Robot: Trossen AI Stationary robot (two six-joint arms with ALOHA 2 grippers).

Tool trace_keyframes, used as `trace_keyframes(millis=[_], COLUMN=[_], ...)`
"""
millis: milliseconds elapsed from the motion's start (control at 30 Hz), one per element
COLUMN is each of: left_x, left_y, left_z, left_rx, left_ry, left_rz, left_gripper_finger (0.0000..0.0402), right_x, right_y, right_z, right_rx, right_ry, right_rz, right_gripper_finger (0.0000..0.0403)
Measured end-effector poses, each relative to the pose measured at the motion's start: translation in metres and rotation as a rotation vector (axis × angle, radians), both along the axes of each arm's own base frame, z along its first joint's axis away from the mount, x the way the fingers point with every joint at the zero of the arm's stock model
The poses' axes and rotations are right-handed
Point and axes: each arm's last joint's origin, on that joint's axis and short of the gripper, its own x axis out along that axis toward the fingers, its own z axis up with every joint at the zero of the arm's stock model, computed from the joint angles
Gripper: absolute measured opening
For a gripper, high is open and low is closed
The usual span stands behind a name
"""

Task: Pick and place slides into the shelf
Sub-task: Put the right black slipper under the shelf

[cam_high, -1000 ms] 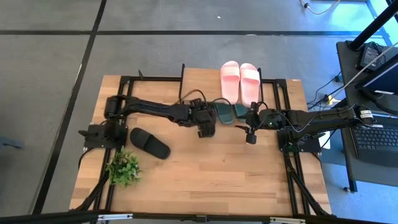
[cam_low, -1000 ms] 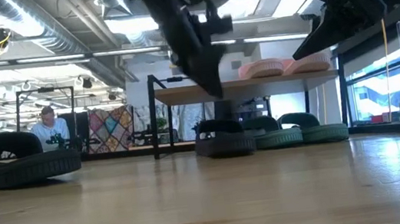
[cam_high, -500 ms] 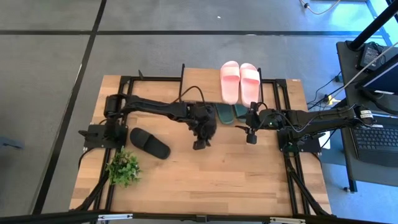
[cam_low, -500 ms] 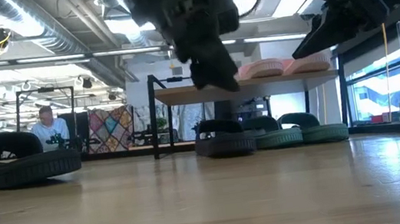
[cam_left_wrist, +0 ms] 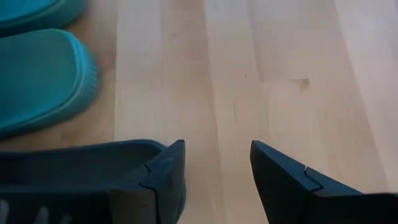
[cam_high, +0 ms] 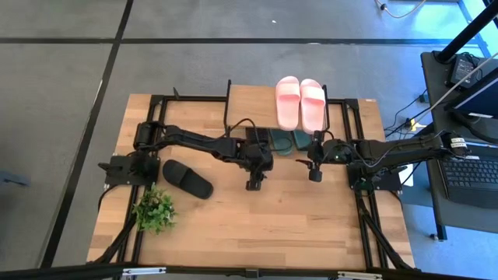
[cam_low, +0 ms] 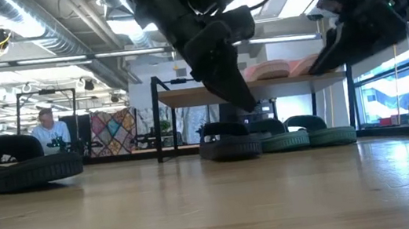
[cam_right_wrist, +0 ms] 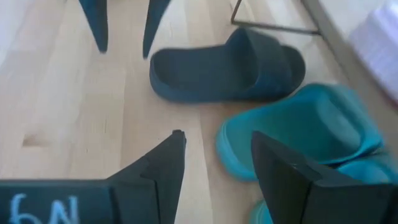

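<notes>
Under the shelf (cam_high: 253, 97) a black slide (cam_right_wrist: 227, 65) sits beside the green pair (cam_right_wrist: 298, 134), the pink pair (cam_high: 300, 103) on top, and another black slide (cam_high: 187, 178) lies left on the counter (cam_high: 257, 225). The left end effector (cam_high: 252, 184) hangs spread and empty just before the shelf; the right end effector (cam_high: 313, 173), also spread and empty, hovers nearby. From above the arms hide most of the slides underneath.

The table (cam_high: 264, 225) was light wood with a smooth, faintly satin grain, and the shelf (cam_high: 250, 99) had a like pale wooden board on thin black metal rods. The pink slides (cam_high: 300, 102), the dark green slides (cam_right_wrist: 298, 134) and the black slide (cam_right_wrist: 227, 65) under the shelf all looked like soft, matt foam, smooth-skinned with rounded edges. Both the left end effector (cam_left_wrist: 214, 171) and the right end effector (cam_right_wrist: 214, 158) showed dark, matt, hard plastic-looking fingers.
</notes>
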Motion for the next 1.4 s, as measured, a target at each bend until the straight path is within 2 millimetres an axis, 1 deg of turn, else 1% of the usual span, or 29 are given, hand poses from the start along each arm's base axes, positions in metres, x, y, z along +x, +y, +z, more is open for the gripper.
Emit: trace_keyframes(millis=[167,233,300,367,433,500,567,600,733,1300,1400], left_x=[-0.002,-0.001,-0.002,0.001,-0.001,0.003,0.001,0.003,0.002,0.006,0.006], left_y=[-0.002,-0.004,-0.005,-0.006,-0.006,-0.004,-0.003,-0.002,-0.001,-0.002,-0.002], left_z=[-0.001,-0.007,-0.013,-0.02,-0.028,-0.034,-0.038,-0.039,-0.052,-0.054,-0.054], left_rx=[0.042,0.069,0.082,0.073,0.079,0.11,0.147,0.152,0.164,0.163,0.173], left_ry=[0.021,0.038,0.078,0.079,0.13,0.118,0.143,0.132,0.176,0.142,0.145], left_rz=[0.06,0.074,0.086,0.102,0.108,0.13,0.165,0.177,0.182,0.188,0.197], left_gripper_finger=[0.0175,0.0175,0.0175,0.0175,0.0175,0.0175,0.0175,0.0175,0.0175,0.0175,0.0168], right_x=[-0.004,-0.004,-0.003,-0.002,-0.001,0.0,0.0,0.0,0.001,0.001,0.001], right_y=[0.0,0.0,0.0,0.0,0.0,0.0,0.0,0.0,0.0,0.0,0.0], right_z=[-0.017,-0.019,-0.02,-0.018,-0.016,-0.015,-0.013,-0.013,-0.013,-0.012,-0.012], right_rx=[0.049,0.06,0.061,0.06,0.061,0.06,0.061,0.062,0.062,0.063,0.063], right_ry=[-0.008,-0.033,-0.06,-0.082,-0.114,-0.123,-0.139,-0.141,-0.142,-0.151,-0.151], right_rz=[-0.035,-0.043,-0.042,-0.04,-0.04,-0.039,-0.038,-0.038,-0.038,-0.039,-0.039], right_gripper_finger=[0.0184,0.0184,0.0184,0.0184,0.0184,0.0184,0.0184,0.0184,0.0184,0.0184,0.0184])
